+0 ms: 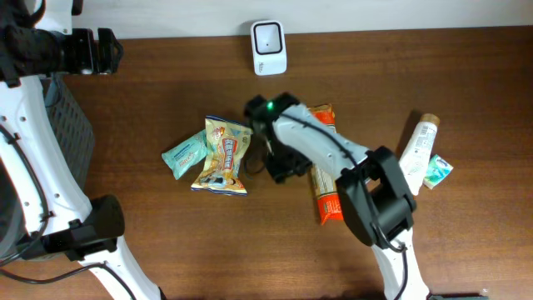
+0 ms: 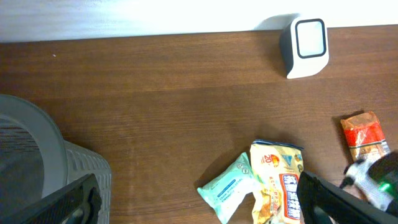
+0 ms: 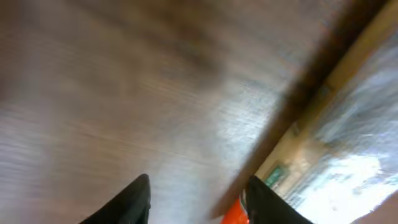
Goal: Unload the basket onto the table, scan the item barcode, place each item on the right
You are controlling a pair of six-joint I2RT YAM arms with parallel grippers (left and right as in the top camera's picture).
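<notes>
The white barcode scanner stands at the table's far edge, also seen in the left wrist view as the scanner. Several items lie mid-table: a yellow snack bag, a teal wipe packet and a long orange packet. My right gripper hangs low between the snack bag and the orange packet. In its blurred wrist view the right gripper is open, with only table between the fingers and a bit of orange packet beside one finger. My left gripper is open and empty, far back left.
A white tube and a small teal packet lie at the right. A grey basket stands off the table's left side. The left arm is at the back left corner.
</notes>
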